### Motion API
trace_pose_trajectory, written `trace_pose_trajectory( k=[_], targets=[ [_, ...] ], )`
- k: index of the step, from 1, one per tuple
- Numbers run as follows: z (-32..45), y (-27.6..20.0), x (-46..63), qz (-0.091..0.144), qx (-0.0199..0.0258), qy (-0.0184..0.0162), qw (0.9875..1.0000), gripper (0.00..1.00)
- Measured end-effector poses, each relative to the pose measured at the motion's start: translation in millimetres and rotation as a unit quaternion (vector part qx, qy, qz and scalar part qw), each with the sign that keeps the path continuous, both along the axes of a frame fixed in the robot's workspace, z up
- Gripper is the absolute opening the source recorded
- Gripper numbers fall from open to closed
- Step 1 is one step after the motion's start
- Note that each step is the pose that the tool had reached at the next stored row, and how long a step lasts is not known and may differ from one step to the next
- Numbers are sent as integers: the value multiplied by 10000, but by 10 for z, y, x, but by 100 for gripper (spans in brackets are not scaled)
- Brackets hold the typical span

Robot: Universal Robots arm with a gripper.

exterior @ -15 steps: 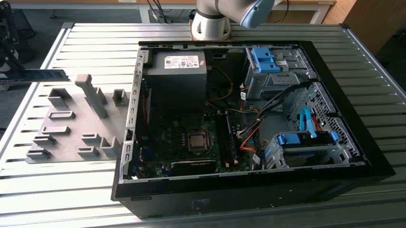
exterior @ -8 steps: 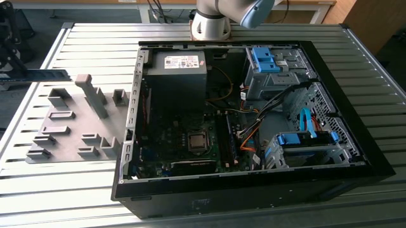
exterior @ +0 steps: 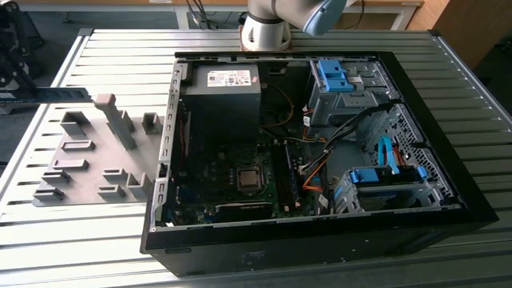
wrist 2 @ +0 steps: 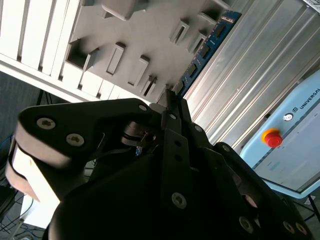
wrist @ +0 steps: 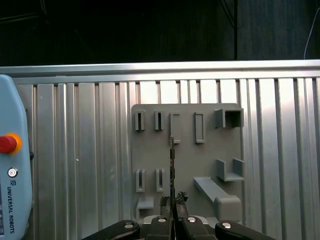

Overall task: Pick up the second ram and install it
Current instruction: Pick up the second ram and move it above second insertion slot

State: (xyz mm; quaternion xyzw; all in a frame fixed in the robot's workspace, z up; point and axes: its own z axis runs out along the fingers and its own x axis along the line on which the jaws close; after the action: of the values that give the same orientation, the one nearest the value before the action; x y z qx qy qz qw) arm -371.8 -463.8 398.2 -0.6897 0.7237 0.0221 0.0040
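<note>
Pincer (wrist: 173,201): you have it at the exterior view's far left, clenched on one end of the second ram. In both wrist views the dark fingers (wrist 2: 176,131) press against the board's two faces.
Second ram (exterior: 60,93): blue-green board, held level in the air, its free end pointing toward the exterior view's right. It sits over the far left corner of the fixture plate, well apart from the computer case. The first wrist view gives it to you edge-on, as a thin line over the plate between two rows of slots. In the second wrist view you see dark chips along its blue face.
Fixture plate (exterior: 84,159): grey, lying flat on the surface, studded with grey slot blocks and one tall upright post (exterior: 119,123). It lies just beside the case's left wall.
Surface (exterior: 120,54): ribbed aluminium slats.
Computer case (exterior: 320,246): black tower on its side with the panel off, so you look straight in.
Power supply (exterior: 228,90): at the far left corner of the case.
Processor socket (exterior: 249,178): bare, near the middle of the motherboard, with the long memory slots (exterior: 288,177) just to its right. Whether a stick sits there, you cannot tell.
Drive-bay clips (exterior: 332,75): bright blue, on the right side of the case.
Teach pendant (wrist: 12,190): pale blue with a red stop button (wrist: 7,143), lying on the slats.
</note>
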Motion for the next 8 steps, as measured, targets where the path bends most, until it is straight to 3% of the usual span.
trace_pose_trajectory(
  k=[8],
  targets=[
    [0,0,35,0,0,0,10000,14]
  ],
)
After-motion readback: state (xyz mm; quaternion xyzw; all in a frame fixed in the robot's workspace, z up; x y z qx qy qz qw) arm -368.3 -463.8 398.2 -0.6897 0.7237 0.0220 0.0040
